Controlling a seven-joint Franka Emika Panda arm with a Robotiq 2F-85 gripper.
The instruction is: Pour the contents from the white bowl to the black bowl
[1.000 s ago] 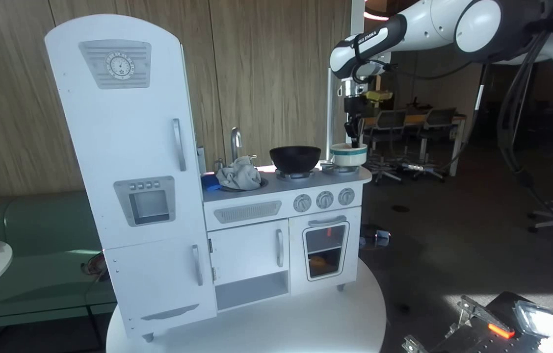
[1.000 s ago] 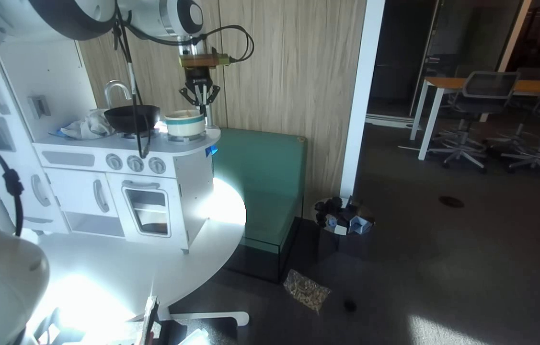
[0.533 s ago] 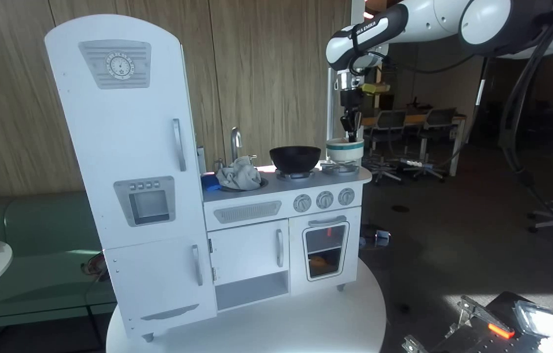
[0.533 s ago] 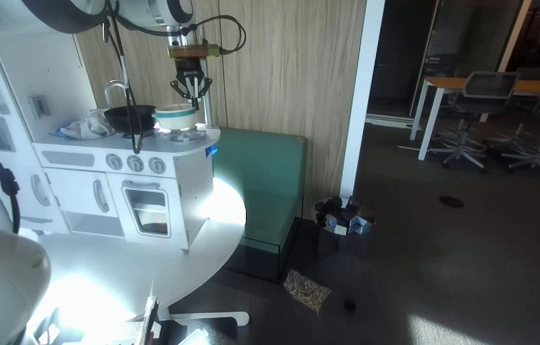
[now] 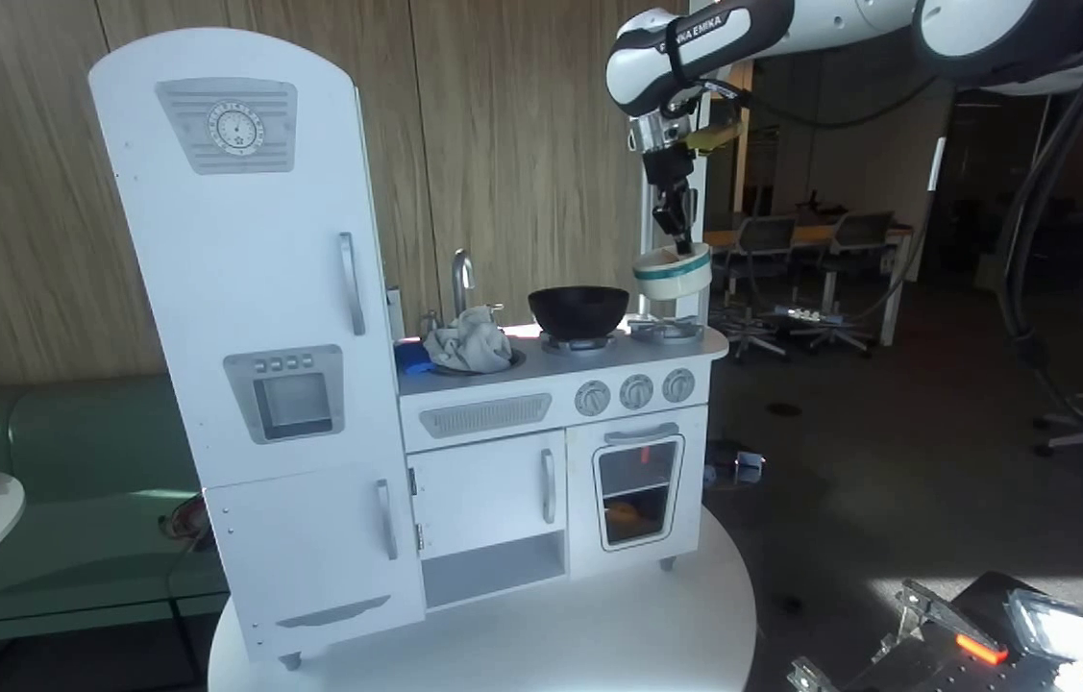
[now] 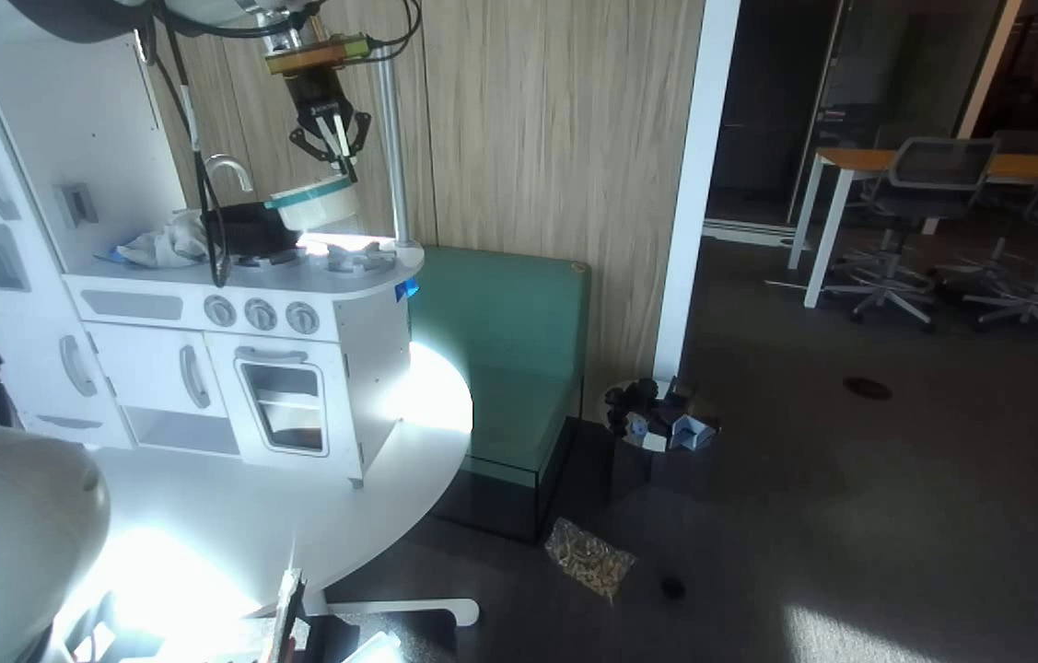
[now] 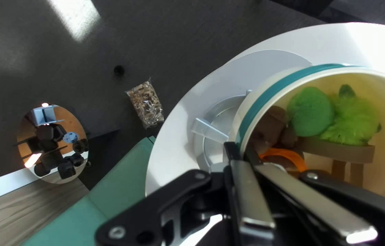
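The white bowl with a teal band shows in both exterior views [image 5: 674,281] [image 6: 320,212], raised above the right burner and tilted down toward the black bowl. My gripper [image 5: 685,246] is shut on its rim; the grip also shows in the other exterior picture [image 6: 348,171] and the wrist view [image 7: 242,153]. In the wrist view, the white bowl [image 7: 262,99] holds toy pieces: green [image 7: 310,111], brown [image 7: 269,126] and orange [image 7: 288,157]. The black bowl [image 5: 579,312] sits upright on the left burner, partly hidden in an exterior view [image 6: 251,230]. It is out of the wrist view.
The bare right burner [image 5: 666,332] lies below the white bowl. A grey cloth [image 5: 469,341] lies in the sink by the tap [image 5: 461,279]. A tall white toy fridge [image 5: 243,288] stands left of the counter. A cable [image 6: 210,203] hangs from the arm.
The white bowl has risen off the right burner, moved toward the black bowl and tilted that way. My gripper has moved and tilted with it. The black bowl stays in place.
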